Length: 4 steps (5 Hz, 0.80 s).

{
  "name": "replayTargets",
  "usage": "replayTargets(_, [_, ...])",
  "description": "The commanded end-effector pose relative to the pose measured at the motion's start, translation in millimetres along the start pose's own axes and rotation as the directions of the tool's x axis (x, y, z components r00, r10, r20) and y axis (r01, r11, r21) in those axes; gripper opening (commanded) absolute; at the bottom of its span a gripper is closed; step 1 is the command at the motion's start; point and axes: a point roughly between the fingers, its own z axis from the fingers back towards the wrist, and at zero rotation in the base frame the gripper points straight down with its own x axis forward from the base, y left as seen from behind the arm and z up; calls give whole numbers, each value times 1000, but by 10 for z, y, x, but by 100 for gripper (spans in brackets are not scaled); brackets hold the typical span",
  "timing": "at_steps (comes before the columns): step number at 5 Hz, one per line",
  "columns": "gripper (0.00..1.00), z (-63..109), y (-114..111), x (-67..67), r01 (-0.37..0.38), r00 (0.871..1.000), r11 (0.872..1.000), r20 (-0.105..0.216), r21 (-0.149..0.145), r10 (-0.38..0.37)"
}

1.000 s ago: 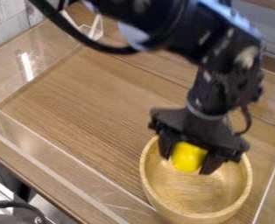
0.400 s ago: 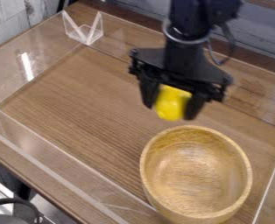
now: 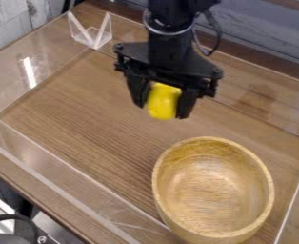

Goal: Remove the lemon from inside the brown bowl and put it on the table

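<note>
Gripper: black gripper (image 3: 164, 99) points down over the desk's middle, clamped on the lemon from both sides.
Lemon: lemon (image 3: 164, 100) sits between the fingers, lifted off the desk, up and left of the bowl, well outside its rim.
Bowl: brown bowl (image 3: 213, 153) stands at the lower right, holding nothing, its interior grain rings in full view; its right side lies near the frame's right edge.
Desk: desk (image 3: 76, 110) is bare wood grain left of and below the gripper, a broad open strip reaching to the near wall.
Near edge: clear acrylic wall (image 3: 63, 176) runs diagonally along the lower left, passing just beside the bowl's left side.
Far edge: another clear wall lines the upper left, with a small clear bracket (image 3: 89, 30) standing at the far corner, well apart from the gripper.
Arm: black arm (image 3: 175, 19) rises from the gripper out of the top of the frame.
</note>
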Motion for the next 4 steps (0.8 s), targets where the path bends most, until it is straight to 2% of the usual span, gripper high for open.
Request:
replayTargets(1, [0,100,22,15,8,999,1000,45,-18,-8])
replayTargets(4, [0,55,65,-24,45,998,999,50,-19,-44])
